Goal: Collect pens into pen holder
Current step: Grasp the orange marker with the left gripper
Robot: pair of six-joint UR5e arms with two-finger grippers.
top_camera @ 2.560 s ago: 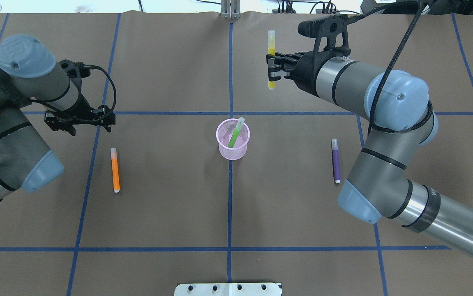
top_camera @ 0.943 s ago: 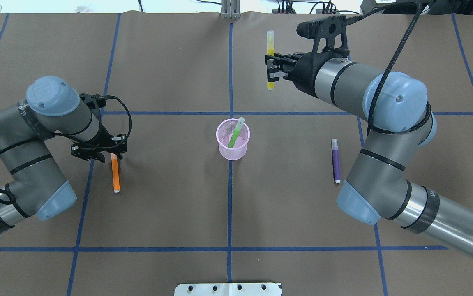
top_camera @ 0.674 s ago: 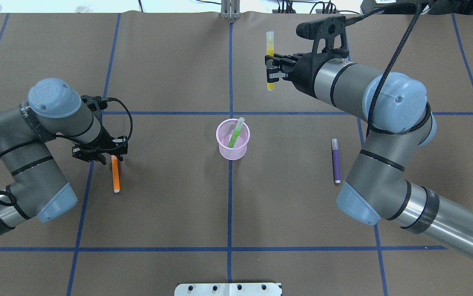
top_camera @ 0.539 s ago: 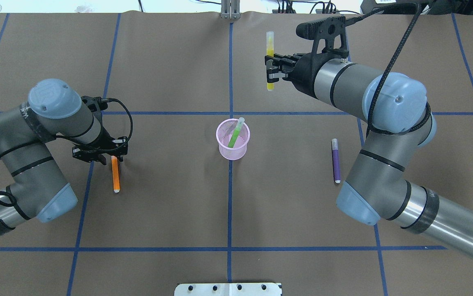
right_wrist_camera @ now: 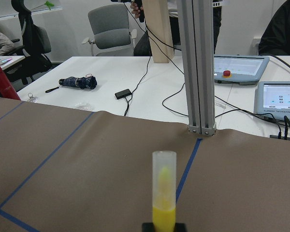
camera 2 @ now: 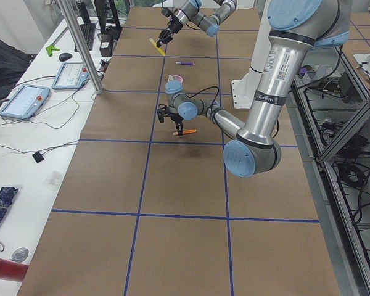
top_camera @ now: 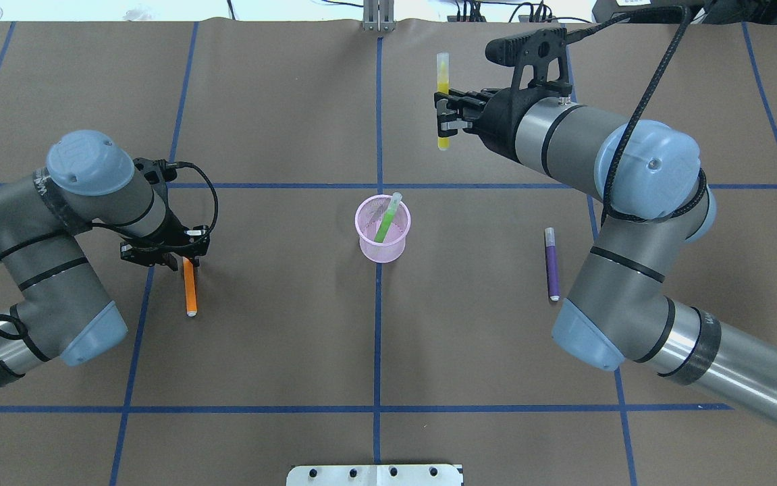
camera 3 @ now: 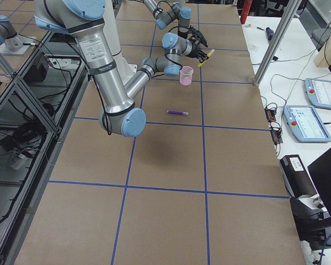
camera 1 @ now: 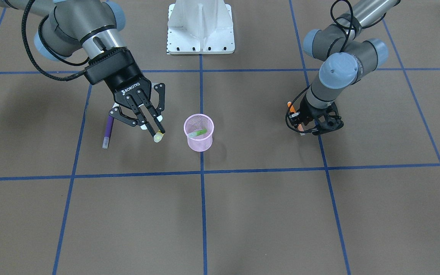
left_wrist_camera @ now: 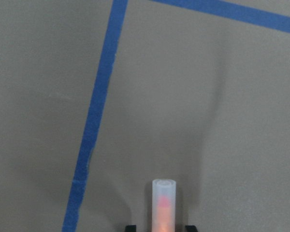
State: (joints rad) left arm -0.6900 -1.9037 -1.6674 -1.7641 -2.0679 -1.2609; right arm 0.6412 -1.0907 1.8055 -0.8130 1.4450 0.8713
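Pink mesh pen holder, green pen inside; right gripper clamps yellow pen

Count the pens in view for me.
4: green pen in the pink pen holder; yellow pen held by the right gripper; purple pen lying on the table; orange pen on the table at the left gripper. None look hidden.

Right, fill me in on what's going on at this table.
Two robot arms are gathering pens into the small pink wire-mesh cup, where a bright green pen stands. The right gripper holds a slim yellow pen in the air beyond the cup. The left gripper is down over the cap end of the orange pen lying on the brown table; whether it grips is unclear. The purple pen lies untouched.
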